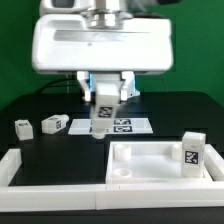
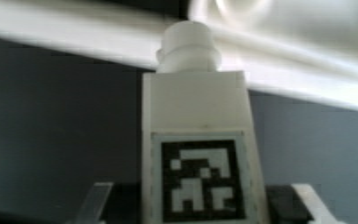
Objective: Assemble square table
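My gripper (image 1: 101,100) is shut on a small white tagged leg (image 1: 101,116) and holds it nearly upright over the front border rail, by the front left corner of the square table top. In the wrist view the leg (image 2: 197,110) fills the middle between my gripper (image 2: 199,207) fingers (image 2: 98,202), its round peg end pointing away. The large white square table top (image 1: 128,172) lies at the front right with its rim up. A second tagged leg (image 1: 191,152) stands on its right side. Two more legs (image 1: 22,127) (image 1: 55,123) lie on the black table at the left.
Long white L-shaped border rails (image 1: 18,166) run along the left and the front edge of the work area. A green wall stands behind. The arm's large white housing (image 1: 100,45) hangs over the middle of the scene.
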Action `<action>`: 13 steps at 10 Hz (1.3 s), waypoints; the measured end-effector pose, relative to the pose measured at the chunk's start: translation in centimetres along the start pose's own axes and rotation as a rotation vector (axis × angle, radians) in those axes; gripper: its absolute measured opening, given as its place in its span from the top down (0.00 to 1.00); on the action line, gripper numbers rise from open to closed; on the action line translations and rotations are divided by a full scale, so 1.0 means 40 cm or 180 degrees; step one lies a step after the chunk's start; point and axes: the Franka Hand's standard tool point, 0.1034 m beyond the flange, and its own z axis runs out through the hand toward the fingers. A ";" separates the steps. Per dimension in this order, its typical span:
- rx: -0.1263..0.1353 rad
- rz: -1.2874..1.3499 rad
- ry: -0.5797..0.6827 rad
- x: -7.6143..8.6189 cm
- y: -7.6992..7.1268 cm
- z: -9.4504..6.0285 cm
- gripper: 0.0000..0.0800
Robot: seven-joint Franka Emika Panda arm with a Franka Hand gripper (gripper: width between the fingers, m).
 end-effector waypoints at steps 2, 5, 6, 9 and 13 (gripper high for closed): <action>-0.0314 -0.0101 0.0315 -0.081 0.029 -0.012 0.64; -0.0208 -0.0229 0.0562 -0.125 -0.026 0.043 0.64; -0.0078 -0.0064 0.0486 -0.132 -0.049 0.058 0.64; -0.0043 -0.0039 0.0415 -0.114 -0.081 0.060 0.64; 0.0208 -0.0015 0.0188 -0.092 -0.044 0.051 0.64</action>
